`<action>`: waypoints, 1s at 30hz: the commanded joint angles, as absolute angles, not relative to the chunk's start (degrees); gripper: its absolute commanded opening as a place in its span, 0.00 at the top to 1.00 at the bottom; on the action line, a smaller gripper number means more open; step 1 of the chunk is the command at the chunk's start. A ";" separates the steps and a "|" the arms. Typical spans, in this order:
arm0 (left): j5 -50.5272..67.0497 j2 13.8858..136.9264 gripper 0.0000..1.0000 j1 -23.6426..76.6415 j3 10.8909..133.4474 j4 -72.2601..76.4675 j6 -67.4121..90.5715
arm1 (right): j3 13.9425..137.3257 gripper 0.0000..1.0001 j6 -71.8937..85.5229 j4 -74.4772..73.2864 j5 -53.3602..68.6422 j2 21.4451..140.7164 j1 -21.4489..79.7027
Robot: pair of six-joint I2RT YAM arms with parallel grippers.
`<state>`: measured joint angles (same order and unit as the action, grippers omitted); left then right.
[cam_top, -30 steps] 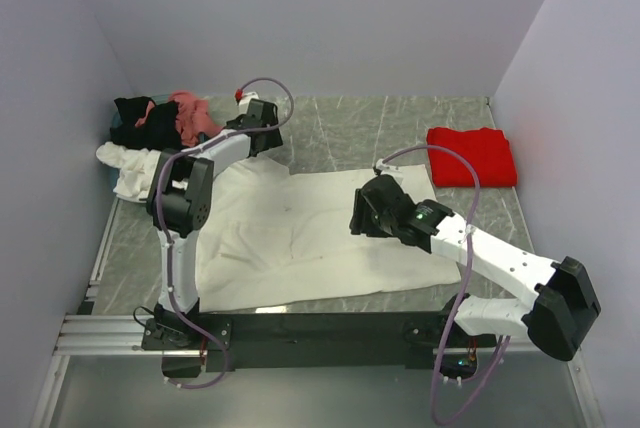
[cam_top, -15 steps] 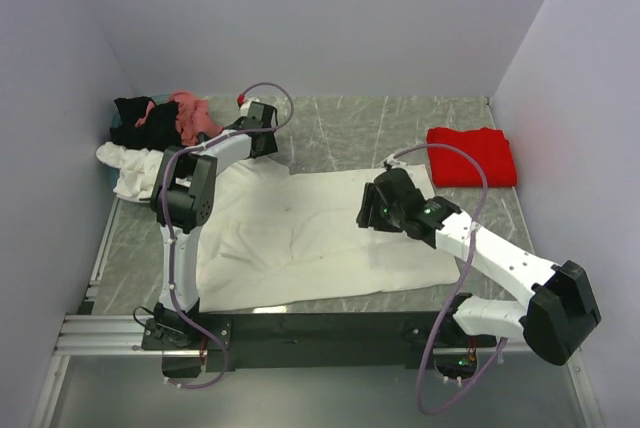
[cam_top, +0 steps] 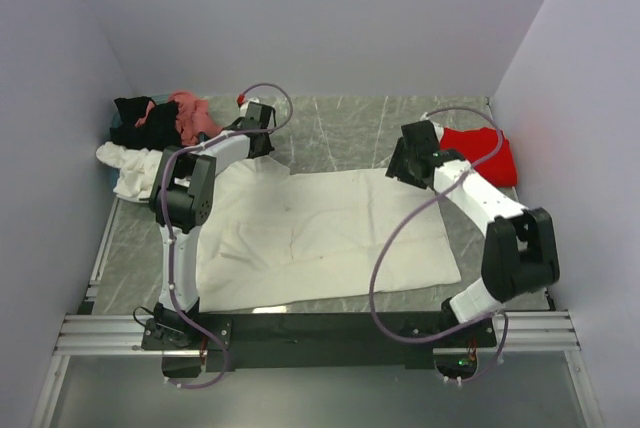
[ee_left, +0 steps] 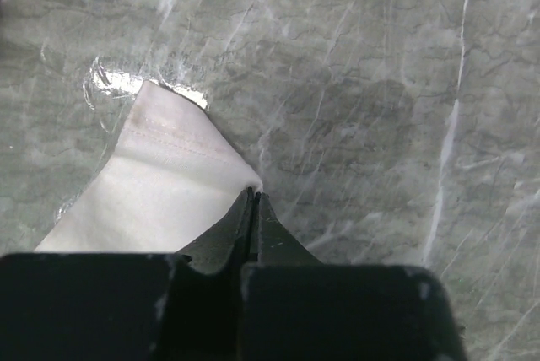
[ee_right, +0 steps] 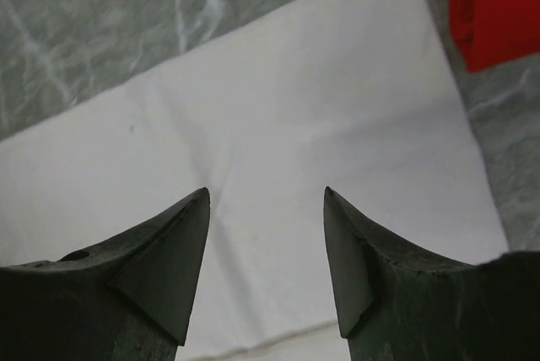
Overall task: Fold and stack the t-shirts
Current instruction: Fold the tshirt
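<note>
Left gripper: pinched shut on cream shirt, far-left corner. Right gripper: spread, hovered over far-right end; corner ahead-right, beside red shirt.

A robotics lab test cell. Plain pale lavender partition walls box in a grey marble-patterned worktop. Two white-and-black robot arms, left and right, are bolted to a silver aluminium extrusion rail at its near edge, with looping purple cables running along them.
</note>
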<state>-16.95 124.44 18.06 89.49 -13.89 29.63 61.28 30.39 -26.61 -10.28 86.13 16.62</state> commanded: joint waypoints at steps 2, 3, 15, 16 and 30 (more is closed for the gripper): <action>-13.36 121.73 1.00 17.75 87.10 -10.99 30.67 | 71.17 0.37 27.69 -27.33 -12.48 94.29 11.61; -13.19 120.86 0.99 17.75 86.75 -10.38 30.85 | 72.76 0.37 27.42 -27.51 -12.22 97.35 10.99; -11.78 111.89 0.99 17.75 79.46 -6.07 31.55 | 89.82 0.39 27.25 -32.08 -14.33 116.36 4.75; -11.69 111.45 0.99 17.75 79.11 -5.63 31.64 | 90.35 0.39 27.25 -32.34 -14.24 117.06 4.40; -10.90 105.47 0.99 17.75 75.24 -5.19 31.20 | 92.54 0.41 27.42 -33.66 -13.98 121.72 2.90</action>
